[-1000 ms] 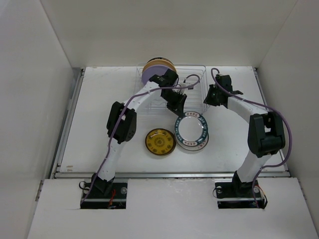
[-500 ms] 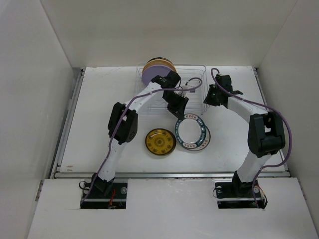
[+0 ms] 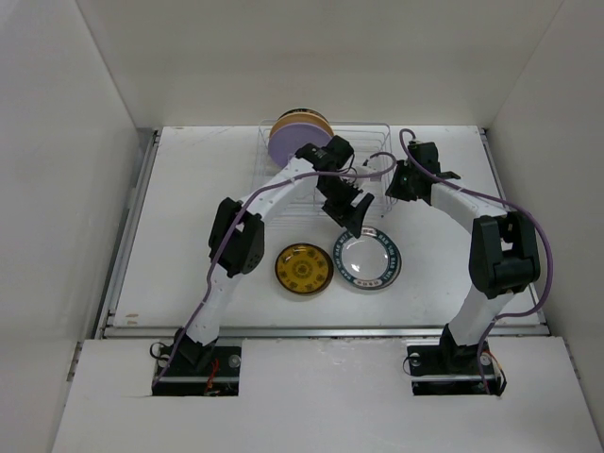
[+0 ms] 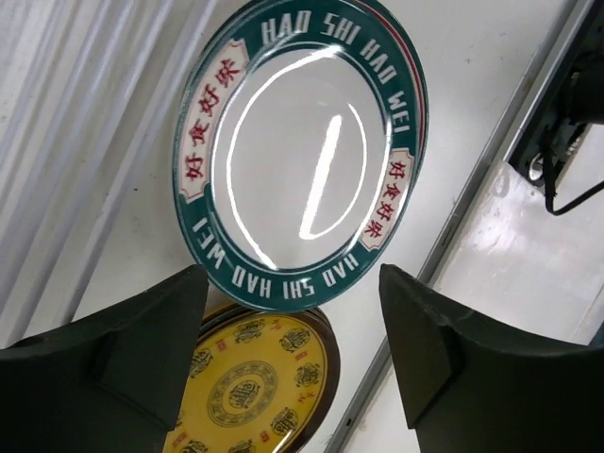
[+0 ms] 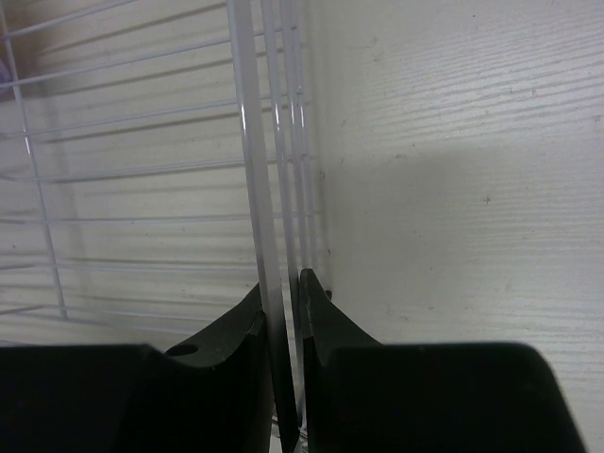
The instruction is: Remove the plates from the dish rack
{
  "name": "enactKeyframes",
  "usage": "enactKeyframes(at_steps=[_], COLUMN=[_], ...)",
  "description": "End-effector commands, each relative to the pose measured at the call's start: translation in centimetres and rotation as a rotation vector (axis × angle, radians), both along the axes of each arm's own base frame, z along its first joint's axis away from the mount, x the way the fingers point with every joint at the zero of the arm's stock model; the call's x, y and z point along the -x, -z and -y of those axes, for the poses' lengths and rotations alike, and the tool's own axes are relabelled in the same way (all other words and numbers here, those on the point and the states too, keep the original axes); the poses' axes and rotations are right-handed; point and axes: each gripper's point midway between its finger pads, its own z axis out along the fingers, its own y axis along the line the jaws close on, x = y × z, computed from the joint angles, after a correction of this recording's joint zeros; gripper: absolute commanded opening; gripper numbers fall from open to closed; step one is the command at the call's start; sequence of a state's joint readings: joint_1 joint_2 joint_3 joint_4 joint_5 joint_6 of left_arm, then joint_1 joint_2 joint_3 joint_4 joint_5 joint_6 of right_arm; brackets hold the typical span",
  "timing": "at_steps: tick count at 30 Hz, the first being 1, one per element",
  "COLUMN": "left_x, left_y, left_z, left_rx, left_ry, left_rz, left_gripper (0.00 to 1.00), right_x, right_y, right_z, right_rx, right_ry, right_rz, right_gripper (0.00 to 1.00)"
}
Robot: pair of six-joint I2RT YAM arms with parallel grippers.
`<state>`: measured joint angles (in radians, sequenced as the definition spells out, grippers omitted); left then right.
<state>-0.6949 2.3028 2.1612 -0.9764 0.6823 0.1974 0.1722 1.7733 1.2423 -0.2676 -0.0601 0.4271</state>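
Left to unload, by the look of it: 3 plates on edge in the left end of the dish rack [image 3: 373, 142], the lavender plate [image 3: 286, 143] in front with its face toward the near side and the pale yellow plate [image 3: 302, 116] just behind it, then a black-rimmed one, all farther back and to the left of the left gripper [image 4: 291, 278], the nearer of the 2. Wide open and holding nothing, hanging just off the rack's near side over the teal-rimmed plate [image 4: 297, 142], flat on the tabletop [image 3: 189, 208] beside the dark-gold plate [image 3: 302, 269]. Nearly shut, pinched on a rim wire at the rack's right end: the right gripper [image 5: 283, 283].
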Motion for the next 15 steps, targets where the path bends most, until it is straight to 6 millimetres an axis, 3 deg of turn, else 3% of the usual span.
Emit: enactKeyframes(at_steps=[1, 3, 7, 11, 13, 14, 15], left_x=[-2.3, -2.4, -2.5, -2.9, -4.5, -5.5, -6.3], left_y=[-1.7, -1.8, -4.0, -8.3, -12.2, -12.2, -14.0], left_z=[-0.8, -1.2, -1.7, -2.5, -4.1, -4.7, -5.6], left_rx=[0.005, -0.01, -0.007, 0.093, 0.15, 0.143, 0.157], left_ry=[-0.012, -0.011, -0.025, -0.077, -0.168, -0.202, -0.233], left_rz=[0.112, 0.133, 0.187, 0.188, 0.253, 0.271, 0.333], left_gripper=[0.71, 0.73, 0.75, 0.72, 0.7, 0.7, 0.68], right_x=[-1.5, -1.4, -1.5, -1.7, -1.7, -1.7, -1.7], right_y=[-4.0, -3.8, -4.0, -4.4, -4.4, -4.4, -4.4], right_z=[-1.3, -1.1, -1.0, -0.8, -0.8, -0.8, -0.8], right_rx=[-0.083, -0.076, -0.07, -0.059, -0.059, -0.059, -0.059], right_ry=[-0.003, 0.004, 0.011, 0.011, 0.011, 0.011, 0.011], right_rz=[0.109, 0.101, 0.102, 0.114, 0.114, 0.114, 0.114], right_gripper=[0.18, 0.18, 0.18, 0.18, 0.18, 0.18, 0.18])
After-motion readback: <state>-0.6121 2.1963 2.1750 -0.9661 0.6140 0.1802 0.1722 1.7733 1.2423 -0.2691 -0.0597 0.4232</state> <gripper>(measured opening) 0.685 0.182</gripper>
